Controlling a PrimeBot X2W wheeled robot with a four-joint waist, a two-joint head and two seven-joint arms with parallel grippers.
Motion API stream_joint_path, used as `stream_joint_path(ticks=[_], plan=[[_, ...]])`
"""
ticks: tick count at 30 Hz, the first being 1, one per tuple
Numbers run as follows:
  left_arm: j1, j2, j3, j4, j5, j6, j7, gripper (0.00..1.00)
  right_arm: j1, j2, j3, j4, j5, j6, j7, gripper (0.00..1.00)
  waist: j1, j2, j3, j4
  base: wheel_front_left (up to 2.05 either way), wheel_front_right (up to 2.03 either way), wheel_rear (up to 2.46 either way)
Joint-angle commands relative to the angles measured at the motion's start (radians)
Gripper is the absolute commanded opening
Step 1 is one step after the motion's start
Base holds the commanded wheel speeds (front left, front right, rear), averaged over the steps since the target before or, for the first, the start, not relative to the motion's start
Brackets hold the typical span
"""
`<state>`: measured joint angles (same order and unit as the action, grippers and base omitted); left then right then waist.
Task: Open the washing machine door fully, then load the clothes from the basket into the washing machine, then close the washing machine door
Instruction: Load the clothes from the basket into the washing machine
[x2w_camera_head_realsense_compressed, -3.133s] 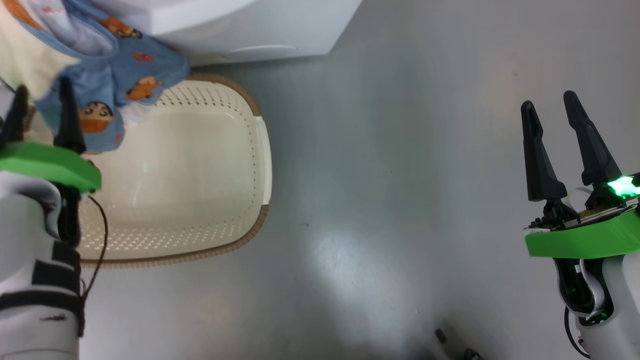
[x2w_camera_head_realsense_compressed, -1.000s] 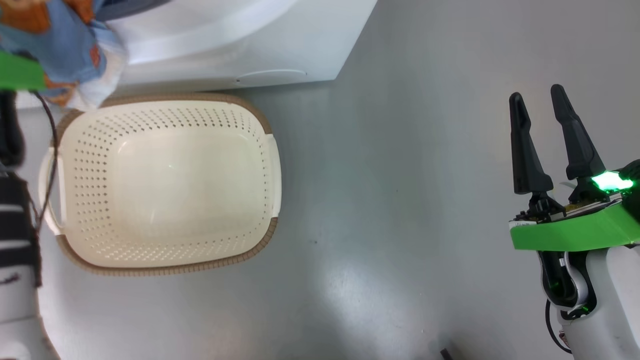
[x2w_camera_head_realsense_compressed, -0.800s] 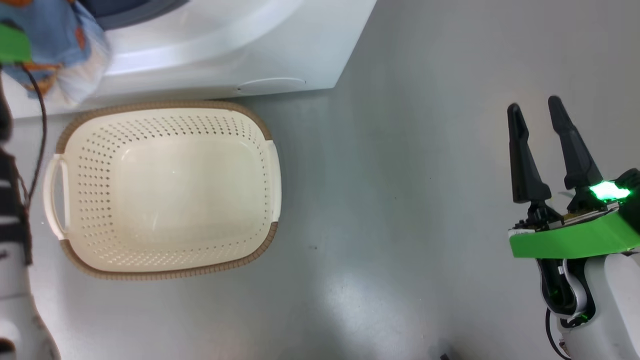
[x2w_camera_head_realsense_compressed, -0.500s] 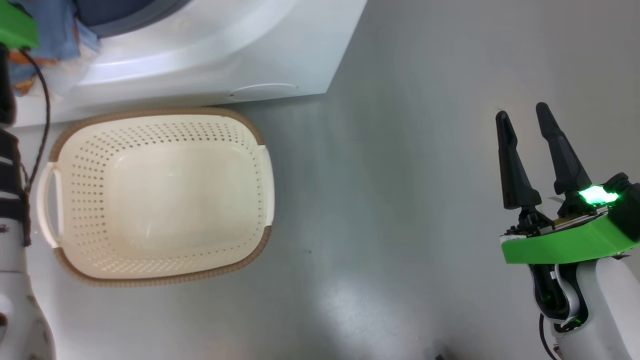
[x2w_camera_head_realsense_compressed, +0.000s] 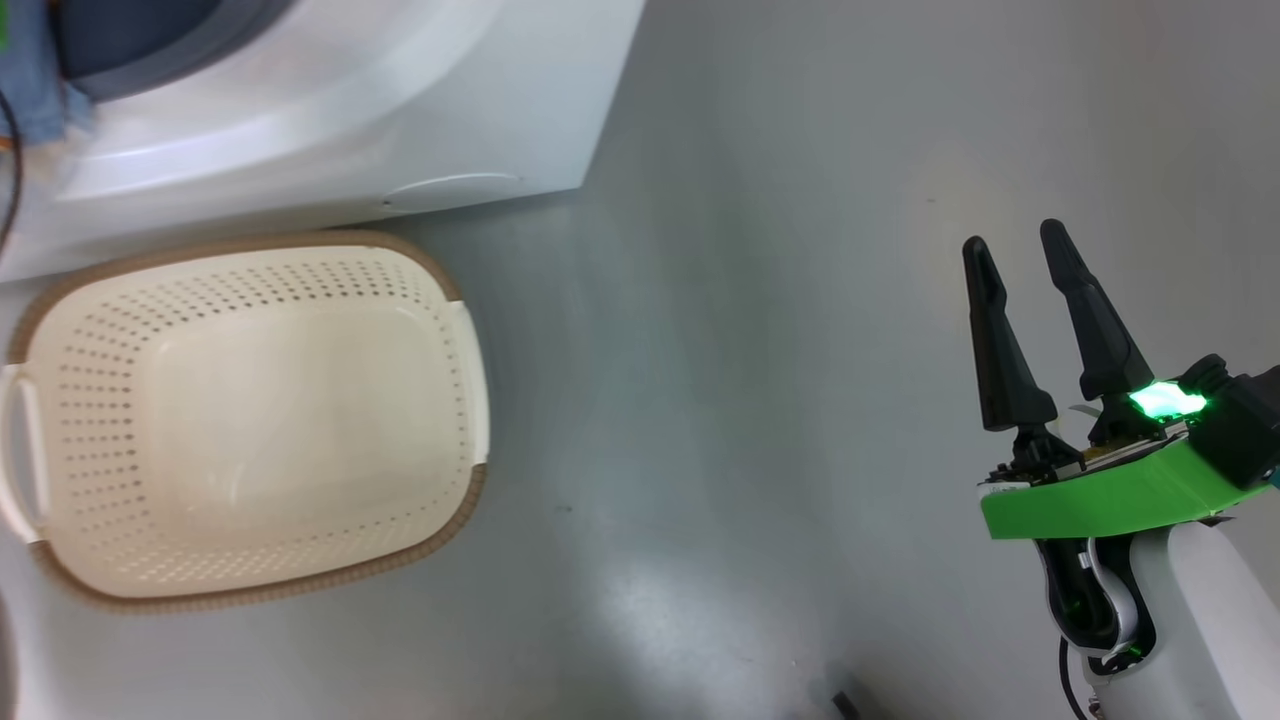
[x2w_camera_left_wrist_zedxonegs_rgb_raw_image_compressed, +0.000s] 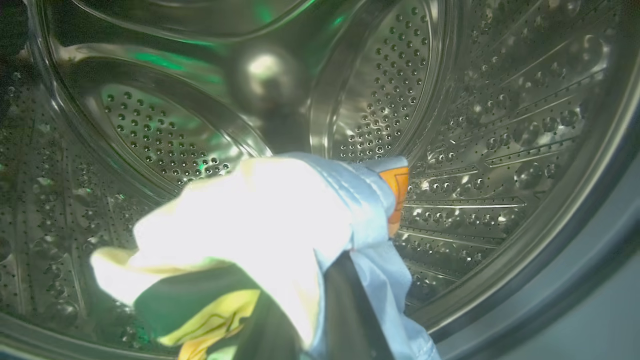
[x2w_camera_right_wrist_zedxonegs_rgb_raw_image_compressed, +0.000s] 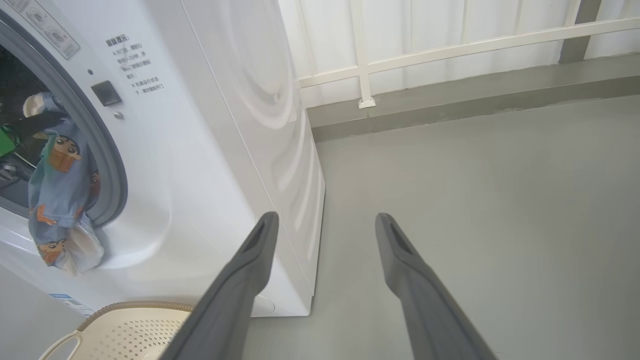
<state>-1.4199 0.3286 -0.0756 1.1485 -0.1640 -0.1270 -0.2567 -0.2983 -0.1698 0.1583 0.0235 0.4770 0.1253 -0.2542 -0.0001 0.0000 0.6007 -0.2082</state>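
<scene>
Steel drum (x2w_camera_left_wrist_zedxonegs_rgb_raw_image_compressed: 450, 125) surrounded the left claw (x2w_camera_left_wrist_zedxonegs_rgb_raw_image_compressed: 305, 300), which was clamped shut on the clothes (x2w_camera_left_wrist_zedxonegs_rgb_raw_image_compressed: 260, 215), a light blue garment with orange cartoon prints and pale lining bunched over its fingers. Three seconds earlier that claw had been open beside the same garment above the far left corner of the basket (x2w_camera_head_realsense_compressed: 250, 420). Since then it had carried the garment up and into the mouth of the washing machine (x2w_camera_head_realsense_compressed: 350, 120). In the right wrist view, the garment's upper part lay inside the opening. Its lower part hung out over the grey gasket (x2w_camera_right_wrist_zedxonegs_rgb_raw_image_compressed: 107, 165) and down the white front panel. The basket stood on the grey floor (x2w_camera_head_realsense_compressed: 750, 350) just in front of the machine, at the near left. It sat further left in the head view than a second before, but so did the machine, so the camera had turned. The right claw (x2w_camera_head_realsense_compressed: 1013, 240) hovered well to the right over the floor, fingers spread apart and holding nothing, as in the earlier frames.
</scene>
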Motion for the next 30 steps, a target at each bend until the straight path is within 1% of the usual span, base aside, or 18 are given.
stream_joint_path(ticks=[1, 5, 8, 10, 13, 17, 18, 19, 20, 25, 30], plan=[[-0.038, 0.053, 0.001, -0.013, 0.012, 0.0, -0.005, 0.0, 0.035, -0.007, 0.019, -0.021, 0.008, 0.005, -0.008, 1.0, 0.0001, 0.0, 0.013, -0.018, 0.0, 0.0, 0.0], [-0.085, 0.072, 0.003, -0.038, 0.008, -0.001, -0.005, 0.0, 0.037, -0.005, 0.019, -0.025, 0.01, 0.005, -0.008, 1.0, 0.0001, 0.0, 0.031, -0.038, 0.0, 0.0, 0.0], [-0.103, 0.085, 0.026, -0.13, -0.004, 0.001, -0.005, 0.0, 0.035, -0.003, 0.014, -0.03, 0.01, 0.005, -0.008, 1.0, 0.0001, 0.0, 0.054, -0.046, 0.0, 0.0, 0.0], [-0.101, 0.089, 0.063, -0.205, -0.023, 0.011, -0.005, 0.0, 0.03, -0.001, 0.011, -0.035, 0.01, 0.005, -0.008, 1.0, 0.0001, 0.0, 0.069, -0.049, 0.0, 0.0, 0.0], [-0.075, 0.096, 0.085, -0.285, -0.012, 0.015, -0.005, 0.0, 0.023, 0.003, 0.01, -0.037, 0.01, 0.005, -0.008, 1.0, 0.0001, 0.0, 0.083, -0.052, 0.0, 0.0, 0.0], [-0.036, 0.092, 0.098, -0.265, -0.004, 0.016, -0.005, 0.01, 0.019, 0.011, 0.016, -0.035, 0.009, 0.005, -0.008, 1.0, 0.0001, 0.0, 0.091, -0.053, 0.0, 0.0, 0.0], [-0.032, 0.089, 0.1, -0.25, -0.004, 0.015, -0.005, 0.15, 0.018, 0.013, 0.017, -0.036, 0.009, 0.005, -0.008, 1.0, 0.0001, 0.0, 0.093, -0.053, 0.0, 0.0, 0.0], [-0.031, 0.087, 0.099, -0.227, -0.003, 0.014, -0.005, 0.42, 0.018, 0.013, 0.018, -0.037, 0.01, 0.005, -0.008, 1.0, 0.0001, 0.0, 0.095, -0.051, 0.0, 0.0, 0.0], [-0.033, 0.087, 0.092, -0.207, 0.003, 0.013, -0.005, 1.0, 0.017, 0.014, 0.019, -0.037, 0.01, 0.005, -0.008, 1.0, 0.0001, 0.0, 0.097, -0.05, 0.0, 0.0, 0.0], [-0.067, 0.084, 0.073, -0.127, 0.018, 0.011, -0.005, 1.0, 0.011, 0.013, 0.017, -0.035, 0.012, 0.005, -0.008, 1.0, 0.0001, 0.0, 0.1, -0.043, 0.0, 0.0, 0.0], [-0.074, 0.079, 0.074, -0.103, 0.011, 0.008, -0.005, 1.0, 0.005, 0.01, 0.013, -0.032, 0.013, 0.005, -0.008, 1.0, 0.0001, 0.0, 0.096, -0.037, 0.0, 0.0, 0.0]])
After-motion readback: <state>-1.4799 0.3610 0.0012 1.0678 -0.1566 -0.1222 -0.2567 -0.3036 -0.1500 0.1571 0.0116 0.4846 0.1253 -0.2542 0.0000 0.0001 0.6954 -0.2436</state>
